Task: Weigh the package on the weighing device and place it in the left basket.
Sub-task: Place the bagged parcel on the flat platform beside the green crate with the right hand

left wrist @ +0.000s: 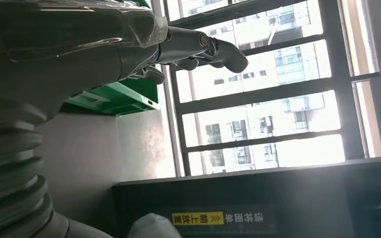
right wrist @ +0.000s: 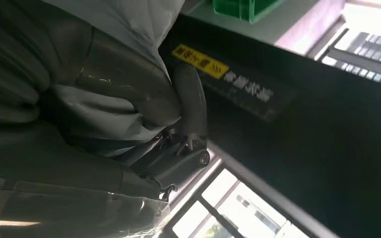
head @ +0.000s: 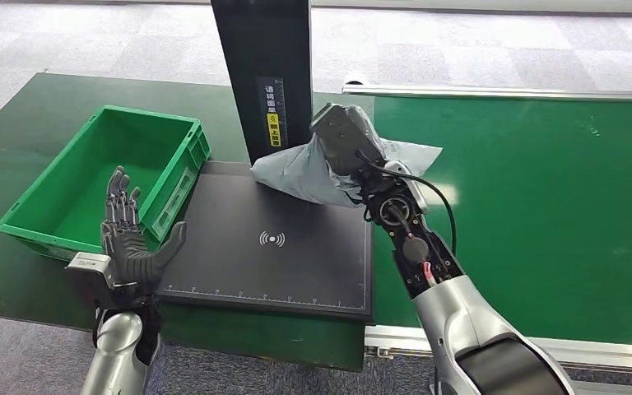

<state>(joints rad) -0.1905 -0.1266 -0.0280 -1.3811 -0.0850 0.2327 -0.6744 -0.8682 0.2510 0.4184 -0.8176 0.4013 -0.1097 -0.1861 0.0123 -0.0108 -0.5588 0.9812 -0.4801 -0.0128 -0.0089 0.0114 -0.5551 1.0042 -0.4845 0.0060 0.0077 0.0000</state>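
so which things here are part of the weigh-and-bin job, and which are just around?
Job:
package, held by the right hand
scale
green basket
left hand, empty, fingers spread

Around:
green belt
black post with yellow label
window

Wireless-signal icon [head: 272,239] on black scale plate [head: 239,271]; yellow-white Chinese label [head: 272,111] (unreadable) on post [head: 263,66].

Crinkled grey plastic-film package [head: 313,171], soft sheen, at rear edge of matt black smooth flat scale plate [head: 271,247]. Beside plate: rigid green moulded-plastic basket [head: 66,216], slight gloss. Underneath: matt green table covering [head: 543,206].
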